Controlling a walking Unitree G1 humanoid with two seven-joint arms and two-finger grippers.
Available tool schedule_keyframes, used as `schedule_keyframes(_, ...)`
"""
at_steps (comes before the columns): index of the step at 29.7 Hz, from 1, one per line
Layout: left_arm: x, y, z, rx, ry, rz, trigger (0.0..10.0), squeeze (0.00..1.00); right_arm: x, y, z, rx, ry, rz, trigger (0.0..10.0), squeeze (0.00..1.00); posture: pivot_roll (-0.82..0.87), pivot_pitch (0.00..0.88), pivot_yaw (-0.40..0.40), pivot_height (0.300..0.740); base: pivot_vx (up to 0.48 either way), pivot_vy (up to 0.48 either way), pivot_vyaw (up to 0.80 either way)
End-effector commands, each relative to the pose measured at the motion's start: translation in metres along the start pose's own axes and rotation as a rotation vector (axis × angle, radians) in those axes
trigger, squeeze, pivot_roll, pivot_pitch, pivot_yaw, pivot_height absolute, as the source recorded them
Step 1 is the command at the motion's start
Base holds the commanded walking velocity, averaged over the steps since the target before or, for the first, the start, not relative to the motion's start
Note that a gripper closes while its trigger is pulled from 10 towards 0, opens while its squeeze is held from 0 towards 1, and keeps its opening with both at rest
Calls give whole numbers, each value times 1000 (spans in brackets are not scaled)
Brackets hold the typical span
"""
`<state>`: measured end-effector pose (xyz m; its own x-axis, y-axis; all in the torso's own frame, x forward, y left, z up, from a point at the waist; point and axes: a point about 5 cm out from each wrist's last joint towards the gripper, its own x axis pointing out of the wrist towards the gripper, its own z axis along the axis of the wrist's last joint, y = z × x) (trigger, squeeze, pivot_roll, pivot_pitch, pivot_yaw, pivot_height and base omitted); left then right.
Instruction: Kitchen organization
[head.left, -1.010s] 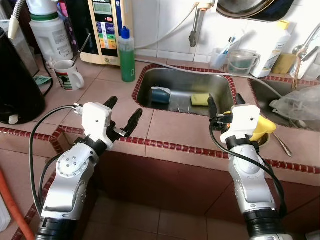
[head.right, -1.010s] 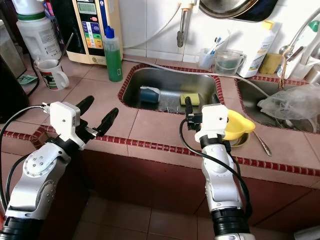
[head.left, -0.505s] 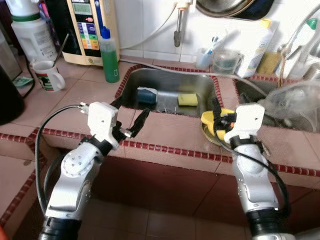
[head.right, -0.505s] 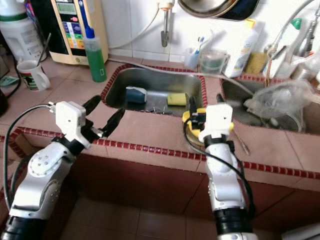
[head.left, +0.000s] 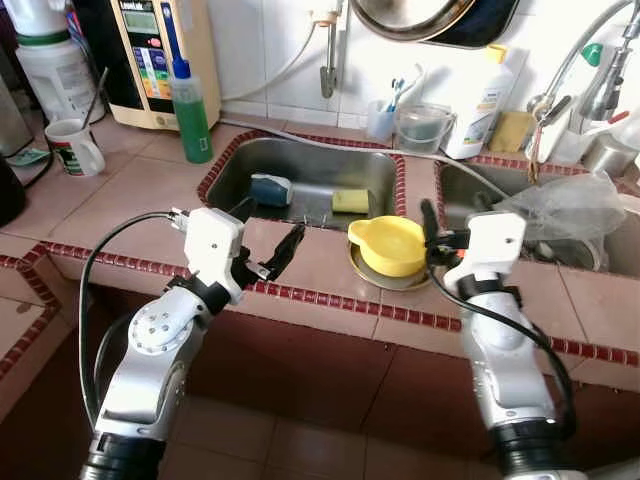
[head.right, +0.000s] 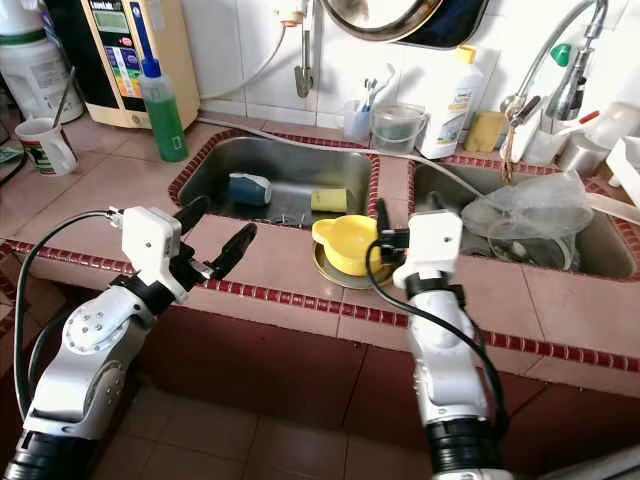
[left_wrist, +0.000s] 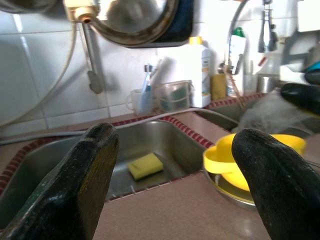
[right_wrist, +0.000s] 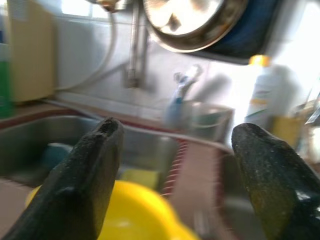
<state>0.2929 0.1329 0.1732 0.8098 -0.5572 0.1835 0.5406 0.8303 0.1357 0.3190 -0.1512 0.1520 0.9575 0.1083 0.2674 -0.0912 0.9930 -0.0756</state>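
Note:
A yellow plastic bowl (head.left: 388, 243) with a spout sits on a round metal dish (head.left: 372, 277) on the tiled counter, between the two sinks. My right gripper (head.left: 452, 215) hovers just right of the bowl, open, with nothing between its fingers; its wrist view has the bowl (right_wrist: 135, 210) low between them. Over the counter's front edge, left of the bowl, my left gripper (head.left: 268, 230) is open and empty. Its wrist view looks across at the bowl (left_wrist: 260, 155) and a yellow sponge (left_wrist: 146, 166) in the left sink (head.left: 232, 172).
A blue object (head.left: 268, 188) lies in the left sink by the sponge (head.left: 350, 200). A crumpled plastic bag (head.left: 570, 205) fills the right sink. A green bottle (head.left: 190, 98), a mug (head.left: 74, 147), a toothbrush cup (head.left: 380, 118) and a white bottle (head.left: 483, 90) line the back.
The whole view has slid along the counter to the right. The yellow bowl, earlier behind and right of my right gripper, is now on its left. Both grippers stay open.

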Motion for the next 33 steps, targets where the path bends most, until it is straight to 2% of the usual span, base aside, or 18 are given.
schedule_keyframes(1,2,0,1,21,12,-32,10000,0,0,-2,5,9,-12,13,10000,1000,-88,21,-25,740,0,0,0)
schedule_keyframes(4,3,-5,0,27,22,-88,10000,0,-2,-3,4,8,-1,33,10000,1000,-89,28,-26,740,0,0,0)
schedule_keyframes(8,5,-19,-1,41,26,-189,10000,0,-2,-8,4,-11,12,46,10000,1000,-98,40,-23,740,0,0,0)
schedule_keyframes(12,5,-28,-3,47,30,-241,10000,0,1,-15,5,-19,18,42,10000,1000,-103,49,-21,740,0,0,0)
schedule_keyframes(18,6,-38,-5,49,33,-281,10000,0,6,-21,7,-26,33,49,10000,1000,-103,58,-19,740,0,0,0)
schedule_keyframes(24,5,-41,-3,52,26,-286,10000,0,7,-20,-1,32,74,-4,10000,1000,-89,62,-23,740,0,0,0)
schedule_keyframes(25,5,-41,-3,51,25,-286,10000,0,6,-19,-3,47,88,-8,10000,957,-85,64,-22,740,0,0,0)
schedule_keyframes(26,3,-43,-1,52,25,-293,10000,0,5,-20,-6,98,111,-26,10000,0,-81,65,-21,740,0,0,0)
schedule_keyframes(28,0,-46,-1,74,25,-313,10000,0,7,-21,-7,149,130,-42,10000,0,-78,67,-20,740,0,0,0)
schedule_keyframes(33,-2,-49,-2,74,31,-327,10000,0,8,-20,-7,175,138,-45,10000,0,-76,71,-22,740,0,0,0)
